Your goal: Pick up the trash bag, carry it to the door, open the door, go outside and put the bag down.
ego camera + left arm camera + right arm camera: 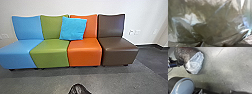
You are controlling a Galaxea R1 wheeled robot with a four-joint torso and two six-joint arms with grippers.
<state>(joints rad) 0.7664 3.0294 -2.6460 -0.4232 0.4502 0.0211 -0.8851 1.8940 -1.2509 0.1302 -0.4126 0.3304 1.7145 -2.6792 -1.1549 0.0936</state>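
Trash bag [78,89], dark and glossy, lies near centre, before four joined chairs [85,53]; a blue cushion [73,28] leans against the green and orange backrests. Neither the left gripper's [181,63] nor right gripper's state can I tell.

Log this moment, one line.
Indoors | trash bag close in front | hold unclear | four seats in a row | blue cushion against green backrest and orange backrest
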